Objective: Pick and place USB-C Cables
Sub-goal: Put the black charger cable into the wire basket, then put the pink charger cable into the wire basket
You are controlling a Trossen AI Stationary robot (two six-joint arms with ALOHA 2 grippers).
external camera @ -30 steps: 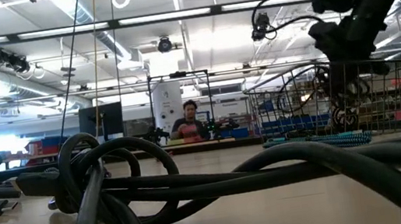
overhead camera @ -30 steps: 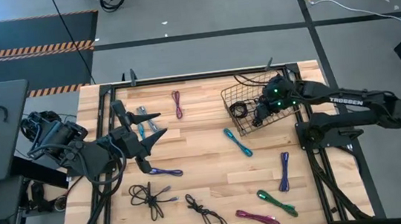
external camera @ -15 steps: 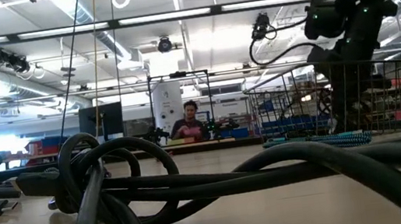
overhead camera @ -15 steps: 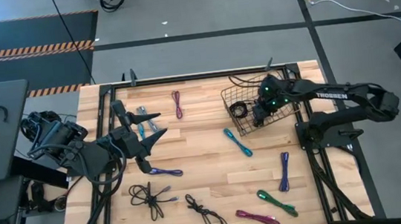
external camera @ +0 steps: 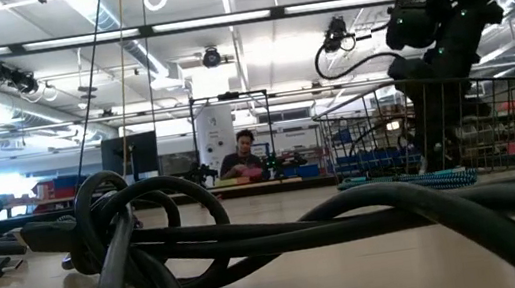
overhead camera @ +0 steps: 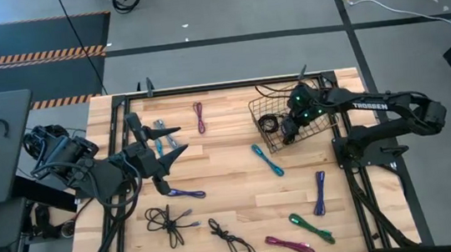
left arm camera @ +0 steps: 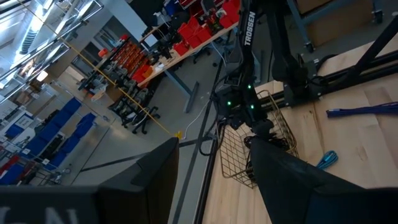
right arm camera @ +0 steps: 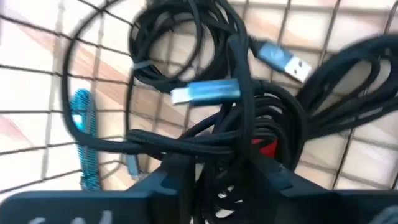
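Observation:
A wire basket [overhead camera: 259, 106] stands at the table's far right. In it lie tangled black USB-C cables [right arm camera: 205, 81] with silver-blue plugs [right arm camera: 205, 91]. My right gripper [overhead camera: 287, 132] reaches down into the basket, slanting from the right. It is open, and black strands [right arm camera: 219, 168] run between its fingers. Loose USB-C cables lie flat on the wood: purple [overhead camera: 199, 116], teal [overhead camera: 268, 160], violet [overhead camera: 320, 193], green [overhead camera: 312, 228], magenta [overhead camera: 288, 244] and black [overhead camera: 169, 223]. My left gripper [overhead camera: 170, 143] hovers open at the table's left, over a silver-blue cable [overhead camera: 162, 137]. My right gripper has black cable strands [right arm camera: 219, 168] between its spread fingers [right arm camera: 171, 177], and the bundle lies on the basket's floor. I cannot tell whether the fingers touch the strands.
Another black cable [overhead camera: 233, 243] lies at the near edge and a purple one [overhead camera: 184, 194] near my left arm. The table has a raised dark frame [overhead camera: 205, 87] along its far edge. A thick black cable [external camera: 199, 233] fills the low view's foreground.
My right gripper has sunk deeper into the basket and shifted a little toward the table's left. The black coil that hung below it has gone down with it to the basket's floor.

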